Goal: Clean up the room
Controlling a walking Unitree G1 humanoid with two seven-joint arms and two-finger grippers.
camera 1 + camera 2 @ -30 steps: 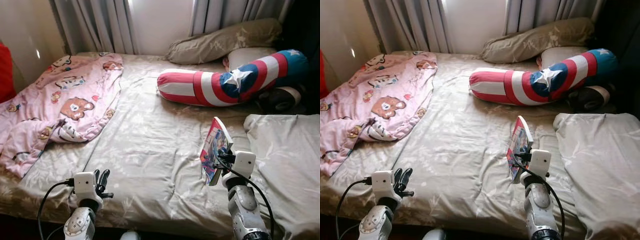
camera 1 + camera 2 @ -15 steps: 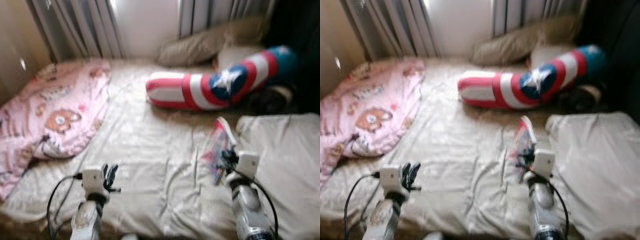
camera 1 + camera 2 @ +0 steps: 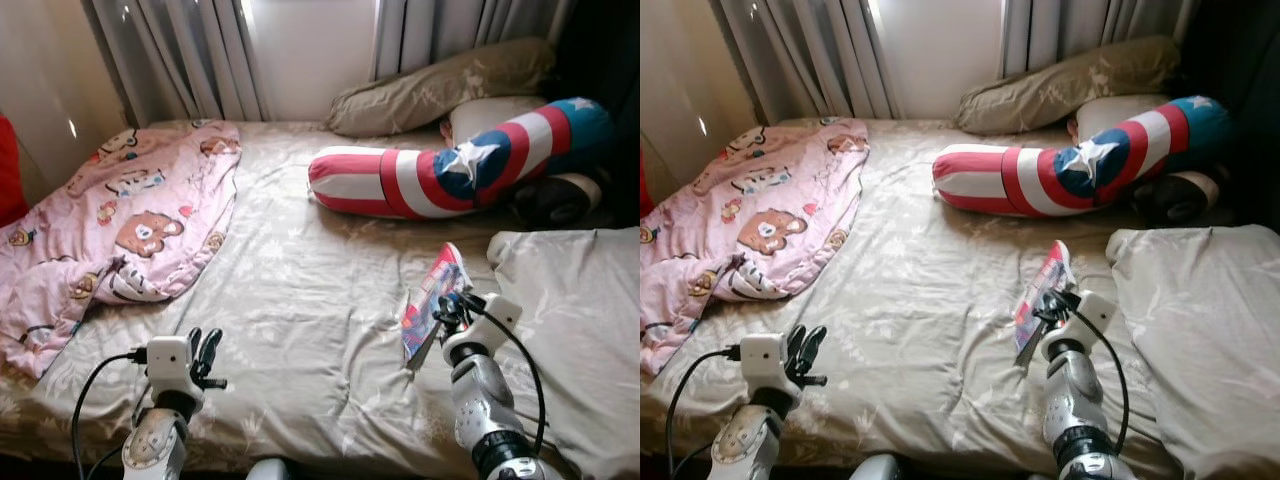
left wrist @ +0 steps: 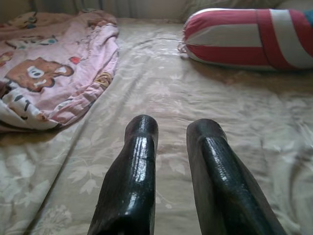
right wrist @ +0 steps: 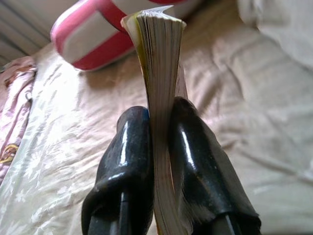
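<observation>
My right gripper (image 3: 443,312) is shut on a thin book (image 3: 430,298) with a colourful cover and holds it tilted just above the beige bedsheet (image 3: 300,290), right of the bed's middle. In the right wrist view both black fingers (image 5: 128,142) pinch the book's page edge (image 5: 159,54), which stands up between them. My left gripper (image 3: 204,352) hovers over the near edge of the bed. In the left wrist view its fingers (image 4: 139,147) stand a little apart, open, with nothing between them.
A pink cartoon blanket (image 3: 110,220) lies crumpled on the bed's left side. A red, white and blue bolster (image 3: 450,170) and beige pillows (image 3: 440,85) lie at the back. A folded beige duvet (image 3: 575,320) covers the right side. Curtains (image 3: 200,50) hang behind.
The head camera swung, blurred, then settled. My right gripper keeps hold of the book, now tilted a little more. The left gripper has hardly moved.
</observation>
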